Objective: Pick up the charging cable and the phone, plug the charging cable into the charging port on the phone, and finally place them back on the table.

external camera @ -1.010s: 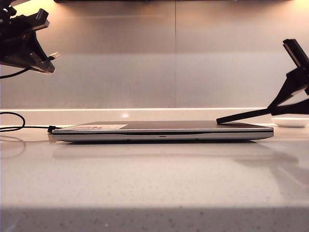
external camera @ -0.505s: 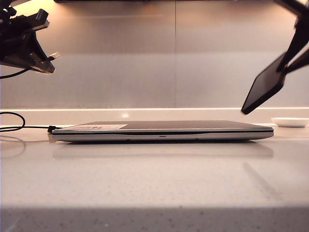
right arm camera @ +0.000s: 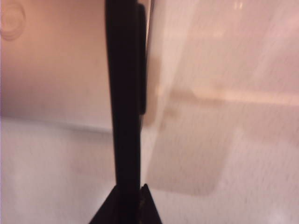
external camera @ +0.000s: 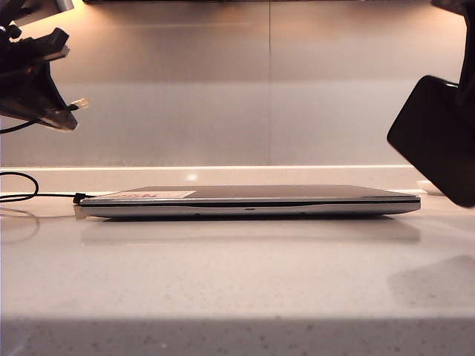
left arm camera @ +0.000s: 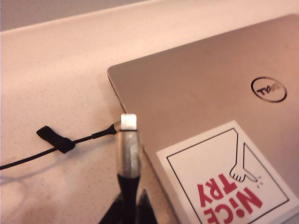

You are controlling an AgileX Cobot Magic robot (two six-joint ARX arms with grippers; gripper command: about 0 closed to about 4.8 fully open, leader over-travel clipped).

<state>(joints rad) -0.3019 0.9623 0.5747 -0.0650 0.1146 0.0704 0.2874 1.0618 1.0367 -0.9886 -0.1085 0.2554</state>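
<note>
At the upper left of the exterior view, my left gripper (external camera: 64, 113) is shut on the charging cable (external camera: 79, 103), held high above the table (external camera: 237, 274). The left wrist view shows its silvery-white connector tip (left arm camera: 128, 122) sticking out past the gripper (left arm camera: 128, 205), over the laptop's corner. My right gripper (external camera: 466, 52) hangs at the right edge, shut on the phone (external camera: 438, 141), whose broad black face is raised in the air. The phone (right arm camera: 124, 93) stands edge-on between that gripper's (right arm camera: 127, 203) fingers in the right wrist view. I cannot make out the charging port.
A closed silver-grey laptop (external camera: 249, 202) with a sticker (left arm camera: 226, 177) lies across the middle of the table. A thin black cord with a black plug (external camera: 78, 198) runs to its left end. A white dish (external camera: 427, 186) peeks out behind the phone. A wall stands close behind.
The right gripper has lifted the phone off the laptop's right end, swung it upward and turned it so its broad face shows. The left gripper and cable have hardly moved.
</note>
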